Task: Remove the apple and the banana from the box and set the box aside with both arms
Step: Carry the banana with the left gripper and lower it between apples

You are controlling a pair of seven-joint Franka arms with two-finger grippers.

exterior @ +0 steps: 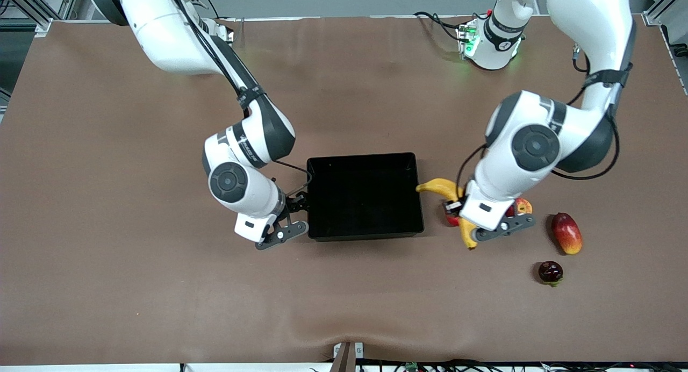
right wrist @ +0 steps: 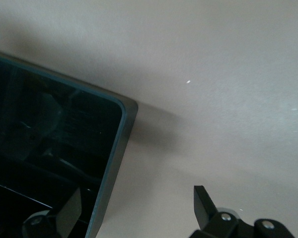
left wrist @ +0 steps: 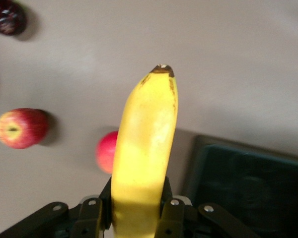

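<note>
Yellow banana pinched in my left fingers, out of the black box, over the table by the apple. Next: set it down, release. My right fingers spread astride the box wall, ready to close.

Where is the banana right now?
The banana is out of the box, clamped in the left gripper just beside the box wall at the left arm's end, with the apple close by.

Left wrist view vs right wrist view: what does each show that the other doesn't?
Left wrist only: banana clamped in the left gripper, apple, a second red fruit partly hidden by the banana, and a dark fruit. Right wrist only: the right gripper, fingers open astride the box wall. Both: the black box and tan table.
</note>
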